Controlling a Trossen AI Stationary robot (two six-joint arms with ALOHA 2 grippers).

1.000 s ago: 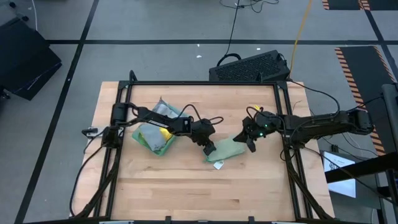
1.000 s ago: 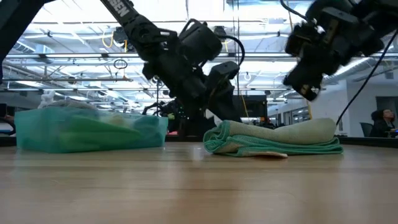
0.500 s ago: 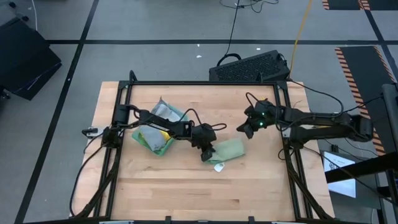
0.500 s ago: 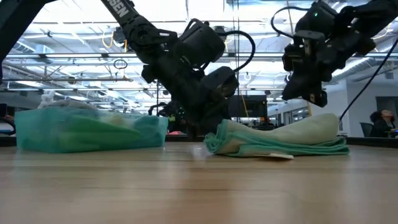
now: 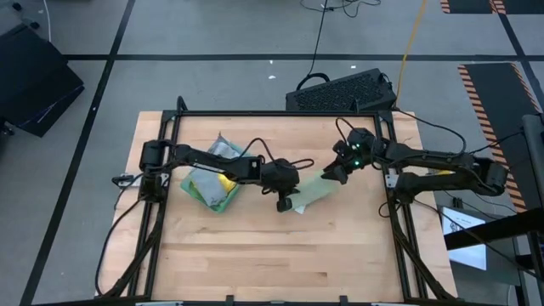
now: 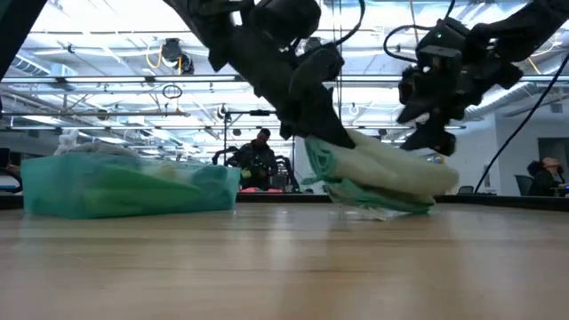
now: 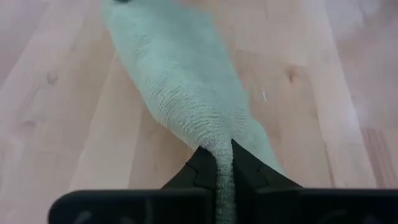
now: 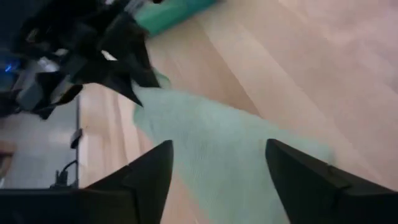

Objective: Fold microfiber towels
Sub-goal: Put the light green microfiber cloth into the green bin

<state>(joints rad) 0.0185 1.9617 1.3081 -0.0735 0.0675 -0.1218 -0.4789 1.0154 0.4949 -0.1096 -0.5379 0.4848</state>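
A folded pale sage green microfiber towel (image 5: 313,190) sits mid-table, tilted, with its left end raised and its lower right part (image 6: 384,206) down at the tabletop. My left gripper (image 5: 286,202) is shut on that raised end. My right gripper (image 5: 329,176) hangs open just above the towel's right end (image 8: 217,149), and its fingers stand apart over the cloth. A teal bin of other towels (image 5: 212,180) in grey, green and yellow lies at the table's left. My left gripper pinches the folded towel's left end (image 7: 222,155) between its two fingers, taking several layers bunched together. The fingers slant downward from the table's left. That end is lifted clear (image 6: 331,156), and the rest slopes away down to the table.
The bin of towels (image 6: 124,185) lies to the left of the lifted towel. Black frame rails (image 5: 387,195) run along the table's left, right and far sides. A black case with a handle lies beyond the far edge. Bare wood (image 5: 272,255) stretches toward the near edge.
My left gripper has taken hold of the sage towel's left end, rolled and risen, lifting that end while the right part stays low. My right gripper has opened above the towel's right end and moved toward the table's far edge.
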